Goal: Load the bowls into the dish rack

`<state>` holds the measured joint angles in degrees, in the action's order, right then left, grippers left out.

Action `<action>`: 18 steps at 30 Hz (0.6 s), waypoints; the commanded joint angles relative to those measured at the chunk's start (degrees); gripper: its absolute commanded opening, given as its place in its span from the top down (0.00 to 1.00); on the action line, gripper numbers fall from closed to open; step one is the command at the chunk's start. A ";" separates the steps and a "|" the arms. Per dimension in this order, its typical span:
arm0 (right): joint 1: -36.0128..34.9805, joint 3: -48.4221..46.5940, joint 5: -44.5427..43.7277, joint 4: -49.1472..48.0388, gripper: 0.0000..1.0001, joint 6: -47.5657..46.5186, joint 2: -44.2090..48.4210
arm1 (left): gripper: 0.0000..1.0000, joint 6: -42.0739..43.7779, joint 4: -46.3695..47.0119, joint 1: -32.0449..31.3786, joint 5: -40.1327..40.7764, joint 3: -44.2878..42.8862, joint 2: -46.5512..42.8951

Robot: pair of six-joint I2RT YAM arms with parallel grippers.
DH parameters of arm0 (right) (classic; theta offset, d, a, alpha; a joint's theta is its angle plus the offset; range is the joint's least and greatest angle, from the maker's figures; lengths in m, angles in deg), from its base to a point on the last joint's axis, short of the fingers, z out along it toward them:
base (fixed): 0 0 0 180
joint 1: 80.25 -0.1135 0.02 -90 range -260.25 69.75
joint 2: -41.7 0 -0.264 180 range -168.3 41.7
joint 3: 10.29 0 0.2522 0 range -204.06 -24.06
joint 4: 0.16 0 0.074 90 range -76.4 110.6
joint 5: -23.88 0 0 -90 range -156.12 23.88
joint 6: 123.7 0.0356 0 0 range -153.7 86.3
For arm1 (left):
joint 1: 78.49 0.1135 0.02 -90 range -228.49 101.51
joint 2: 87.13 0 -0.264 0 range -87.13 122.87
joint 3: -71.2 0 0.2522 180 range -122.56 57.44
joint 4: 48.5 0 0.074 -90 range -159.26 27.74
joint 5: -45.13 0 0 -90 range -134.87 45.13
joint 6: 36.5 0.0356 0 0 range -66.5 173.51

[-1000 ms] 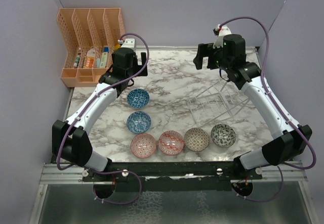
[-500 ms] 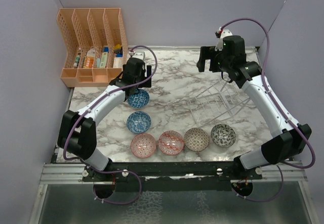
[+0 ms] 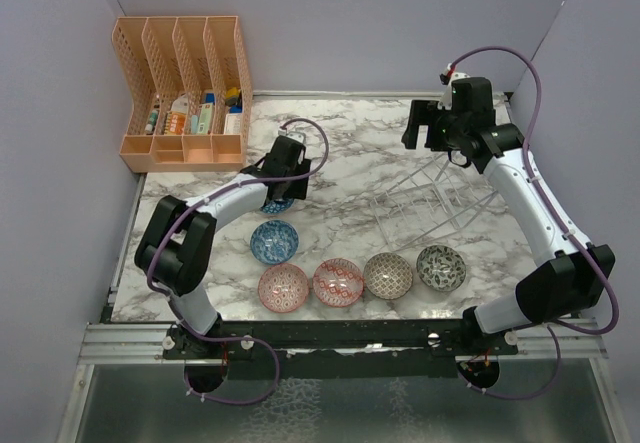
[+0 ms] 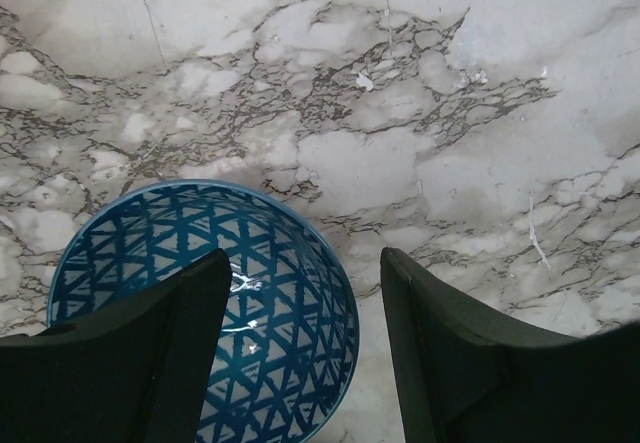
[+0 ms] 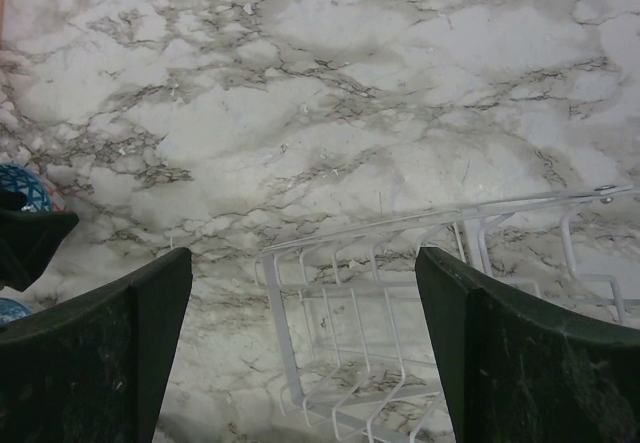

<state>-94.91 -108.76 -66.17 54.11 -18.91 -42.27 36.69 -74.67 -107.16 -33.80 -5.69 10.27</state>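
The left hand [image 4: 305, 263] is down over a blue bowl [image 4: 285, 313] that sits on the marble desk [image 3: 340, 143], well to the left of the dish rack [image 3: 430, 203]. In the left wrist view its two dark fingers [image 4: 430, 353] stand partly spread and straddle the bowl's rim. One finger is over the triangle-patterned inside and the other is outside, over bare marble. The rim runs through the gap with room on both sides, so the hand is not pinching the bowl. Whether either finger touches the glaze cannot be told.

The right hand [image 5: 303, 255] hangs above the desk just beyond the far side of the rack. Its fingers are spread wide and it grips nothing. In the right wrist view, only marble and the white wires at the rack's end show between them, lower down.

All six bowls rest upright on the desk, outside the rack. A second blue bowl [image 3: 274, 241] lies left of the rack, nearer the arm bases than the first one. Four more form a row along the rack's near side:
- the dark grey-green bowl [image 3: 441, 267] is just in front of the rack
- the brownish bowl [image 3: 388, 275] is just beside it, on its left
- the two red bowls [image 3: 337, 282] and [image 3: 283, 287] carry the row on leftward, past the rack's left end.

An orange file organiser [image 3: 185, 83] stands far to the rack's left, at the back corner.
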 commanded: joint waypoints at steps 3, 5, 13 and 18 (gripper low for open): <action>0.31 0.62 0.23 1.28 0.08 0.73 0.46 | 0.41 0.14 1.20 -0.61 -2.45 0.32 3.01; 0.41 0.32 0.12 1.45 0.09 0.72 0.23 | 0.42 -0.06 1.31 -0.65 -2.91 -0.10 3.89; 0.85 0.14 -0.12 2.29 0.10 0.58 0.53 | 0.49 -0.55 -1.19 -1.33 0.23 -0.92 6.98; 1.16 -0.35 -0.26 2.82 0.12 0.51 0.90 | 0.60 0.48 -1.98 -1.61 2.11 -1.11 7.83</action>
<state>-94.32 -108.41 -66.20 56.04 -18.69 -42.27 36.71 -74.89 -108.27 -33.45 -6.09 16.35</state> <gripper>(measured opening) 0.885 0.429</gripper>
